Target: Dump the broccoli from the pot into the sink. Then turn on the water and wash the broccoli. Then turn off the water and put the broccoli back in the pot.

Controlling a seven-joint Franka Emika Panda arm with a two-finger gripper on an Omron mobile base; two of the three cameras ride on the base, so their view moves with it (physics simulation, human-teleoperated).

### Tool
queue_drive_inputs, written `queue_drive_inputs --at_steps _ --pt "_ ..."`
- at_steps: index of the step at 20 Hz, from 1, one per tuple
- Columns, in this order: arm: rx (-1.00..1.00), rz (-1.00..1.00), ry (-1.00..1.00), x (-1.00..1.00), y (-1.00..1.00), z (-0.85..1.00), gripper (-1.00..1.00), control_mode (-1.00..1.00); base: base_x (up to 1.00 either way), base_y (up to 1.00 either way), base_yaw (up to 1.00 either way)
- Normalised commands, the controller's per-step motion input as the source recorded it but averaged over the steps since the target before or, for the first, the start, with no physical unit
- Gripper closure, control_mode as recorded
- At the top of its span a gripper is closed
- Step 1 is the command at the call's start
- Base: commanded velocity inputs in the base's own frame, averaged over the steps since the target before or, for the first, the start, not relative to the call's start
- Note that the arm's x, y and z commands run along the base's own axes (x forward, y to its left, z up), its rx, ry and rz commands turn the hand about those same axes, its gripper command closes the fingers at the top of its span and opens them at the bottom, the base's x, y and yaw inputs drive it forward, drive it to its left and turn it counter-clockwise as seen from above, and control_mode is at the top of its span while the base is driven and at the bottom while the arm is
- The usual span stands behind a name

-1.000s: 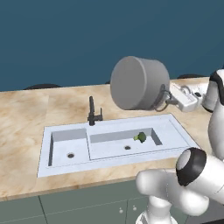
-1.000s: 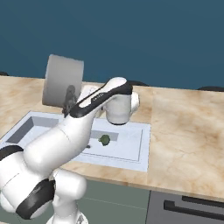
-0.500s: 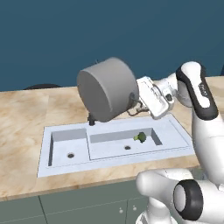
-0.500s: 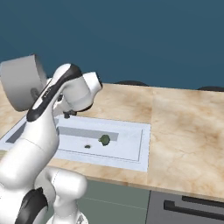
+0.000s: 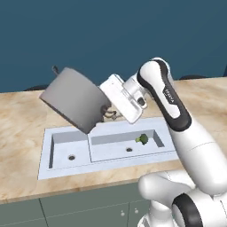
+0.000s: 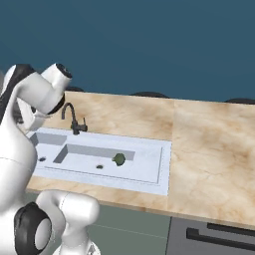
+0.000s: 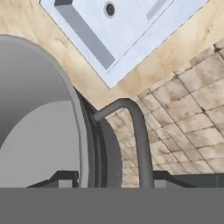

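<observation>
The grey pot (image 5: pixel 76 101) hangs tilted in the air above the left part of the sink (image 5: pixel 106 165), its base turned down and to the left. My gripper (image 5: pixel 107 114) is shut on the pot's rim by its dark loop handle (image 7: pixel 136 127). In the hand view the pot's inside (image 7: pixel 35 131) looks bare, and my fingertips (image 7: pixel 64 178) straddle its wall. The broccoli (image 5: pixel 142 139) lies in the wide basin, to the right of its drain, well apart from the pot. From the right, the broccoli (image 6: pixel 119 159) shows in the sink (image 6: pixel 155 183).
A black faucet (image 6: pixel 73 119) stands behind the sink, near the divide between the basins. Marble counter (image 6: pixel 209 149) stretches to the right, with a dark oven front (image 6: pixel 214 234) below it. My arm's elbow (image 6: pixel 47 92) rises at the left.
The arm has swung the pot leftward across the sink, from over its right part to over its left. The broccoli has stayed in the wide basin.
</observation>
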Motion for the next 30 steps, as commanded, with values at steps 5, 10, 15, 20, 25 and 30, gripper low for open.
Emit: queue_drive_inputs --at_steps 5,10,15,20,25,30 --pt "-0.33 0.11 -0.26 0.01 0.81 -0.07 1.0 -1.0 0.0 0.0 0.0" --pt "-0.28 0.09 -0.26 0.0 0.49 -0.34 1.0 -1.0 0.0 0.0 0.0" --pt "-0.16 0.04 -0.28 0.03 0.3 -0.5 1.0 -1.0 0.0 0.0 0.0" --pt "-0.03 0.0 -0.19 0.1 0.37 -0.46 1.0 -1.0 0.0 0.0 0.0" --pt "0.0 0.0 -0.03 0.23 0.53 -0.41 1.0 -1.0 0.0 0.0 0.0" --pt "0.0 0.0 0.0 0.41 0.65 -0.33 1.0 -1.0 0.0 0.0 0.0"
